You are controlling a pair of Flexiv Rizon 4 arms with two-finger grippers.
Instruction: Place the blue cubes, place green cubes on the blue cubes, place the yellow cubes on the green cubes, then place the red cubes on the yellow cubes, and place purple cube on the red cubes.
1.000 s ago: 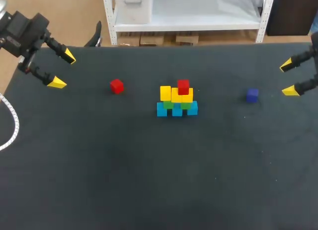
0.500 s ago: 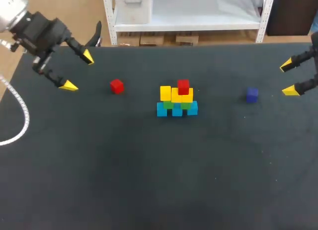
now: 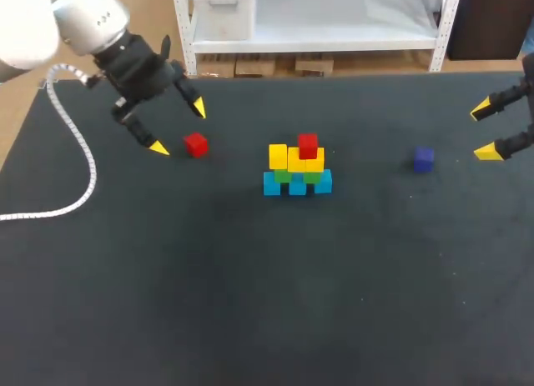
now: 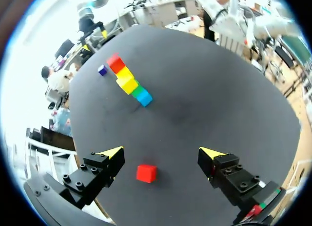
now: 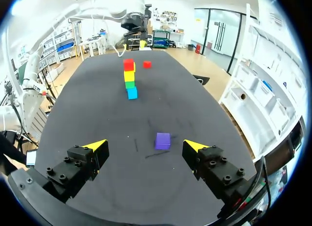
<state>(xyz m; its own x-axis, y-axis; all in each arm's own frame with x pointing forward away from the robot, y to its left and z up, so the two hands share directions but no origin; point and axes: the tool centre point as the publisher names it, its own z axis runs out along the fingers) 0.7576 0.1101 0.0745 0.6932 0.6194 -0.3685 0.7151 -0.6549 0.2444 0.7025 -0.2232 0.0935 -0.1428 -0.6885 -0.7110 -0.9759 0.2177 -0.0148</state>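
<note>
A stack (image 3: 297, 167) stands mid-table: three blue cubes (image 3: 297, 184) at the base, green ones above, yellow cubes (image 3: 295, 158) on those, one red cube (image 3: 307, 144) on top. A loose red cube (image 3: 196, 144) lies to its left. My left gripper (image 3: 178, 128) hangs open right beside it; in the left wrist view that red cube (image 4: 146, 173) sits between the yellow tips of the left gripper (image 4: 163, 153), untouched. A purple cube (image 3: 424, 159) lies at the right. My right gripper (image 3: 486, 132) is open to its right, and the purple cube (image 5: 163, 140) sits just ahead of the right gripper (image 5: 145, 145).
A white cable (image 3: 62, 169) from my left arm loops over the table's left side. The stack (image 4: 128, 80) and the small purple cube (image 4: 102, 70) show far ahead of the left gripper.
My left arm has swung right from the table's left edge to the loose red cube, fingers still open. The right arm and all cubes stay where they were.
</note>
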